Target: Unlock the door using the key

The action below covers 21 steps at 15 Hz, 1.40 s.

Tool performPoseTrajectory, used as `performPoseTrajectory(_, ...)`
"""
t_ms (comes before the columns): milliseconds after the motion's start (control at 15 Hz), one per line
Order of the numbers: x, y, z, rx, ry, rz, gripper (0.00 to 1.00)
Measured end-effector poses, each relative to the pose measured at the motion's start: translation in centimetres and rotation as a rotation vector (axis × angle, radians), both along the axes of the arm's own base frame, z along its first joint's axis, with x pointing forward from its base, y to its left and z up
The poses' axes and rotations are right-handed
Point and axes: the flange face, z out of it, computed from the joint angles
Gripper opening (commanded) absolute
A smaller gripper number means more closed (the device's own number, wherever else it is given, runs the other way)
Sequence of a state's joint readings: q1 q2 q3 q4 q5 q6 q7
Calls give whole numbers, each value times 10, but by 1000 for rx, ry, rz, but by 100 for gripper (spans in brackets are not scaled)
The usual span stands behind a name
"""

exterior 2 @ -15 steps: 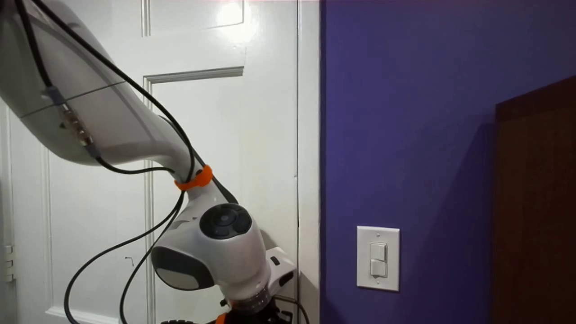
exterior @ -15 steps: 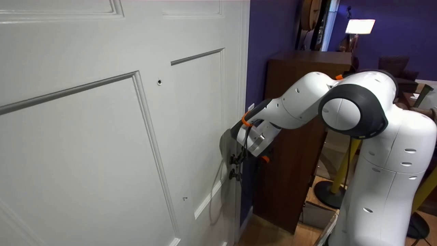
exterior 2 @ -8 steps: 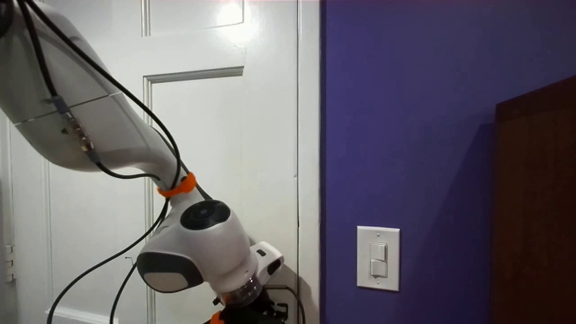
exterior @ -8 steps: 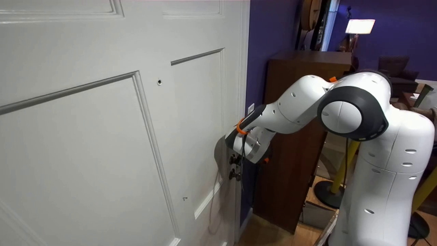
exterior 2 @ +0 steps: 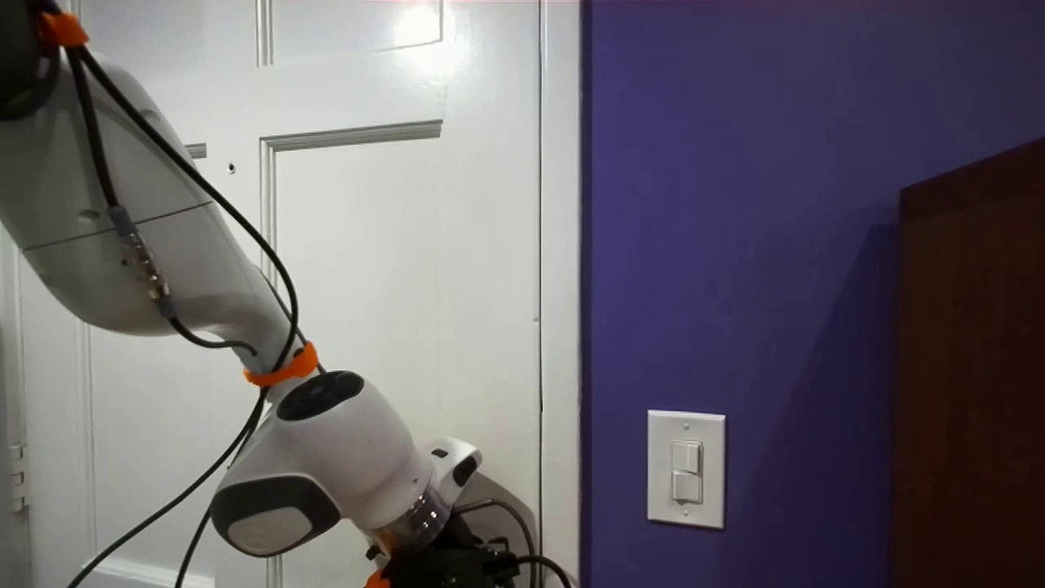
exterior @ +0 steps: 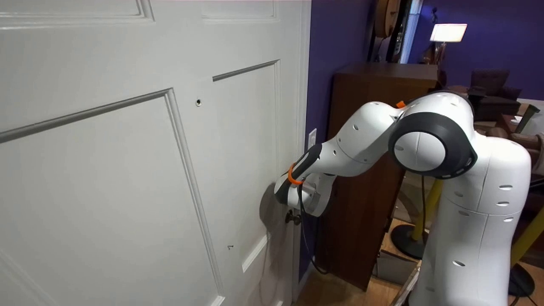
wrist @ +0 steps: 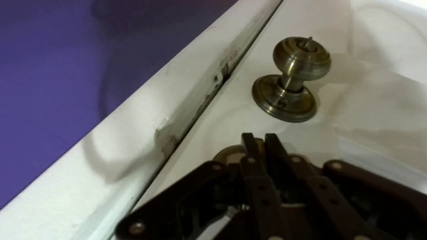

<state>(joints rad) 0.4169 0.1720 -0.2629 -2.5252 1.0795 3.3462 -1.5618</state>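
The large white panelled door (exterior: 127,191) is shut and shows in both exterior views and in the wrist view (wrist: 233,125). A brass knob (wrist: 300,60) with a small turn piece at its centre stands on the door; it shows dark in an exterior view (exterior: 293,217). My gripper (wrist: 260,137) is at a second round brass fitting (wrist: 228,152) next to the knob. Its fingers are close together, with a brass-coloured piece (wrist: 261,146) filling the narrow gap. I cannot tell whether that piece is a key or a turn piece. No separate key shows. In an exterior view my gripper (exterior 2: 457,567) is partly cut off.
The white door frame (wrist: 140,123) and the purple wall (exterior 2: 775,245) lie beside the fittings. A light switch (exterior 2: 686,469) is on the wall. A dark brown cabinet (exterior: 352,221) stands close to the door. A black cable (exterior: 312,259) hangs from the arm.
The arm has moved down and leaned further over, away from the frame side. In an exterior view it now covers the upper fitting, while the lower knob stays visible. The door has not moved.
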Motion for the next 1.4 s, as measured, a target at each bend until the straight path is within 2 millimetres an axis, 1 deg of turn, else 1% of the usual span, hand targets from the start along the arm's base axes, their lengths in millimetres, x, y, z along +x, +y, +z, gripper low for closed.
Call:
performPoseTrajectory(1000, -6, 18, -7, -212, -21, 109, 3)
performPoseTrajectory(1400, -7, 21, -8, -269, -16, 156, 3)
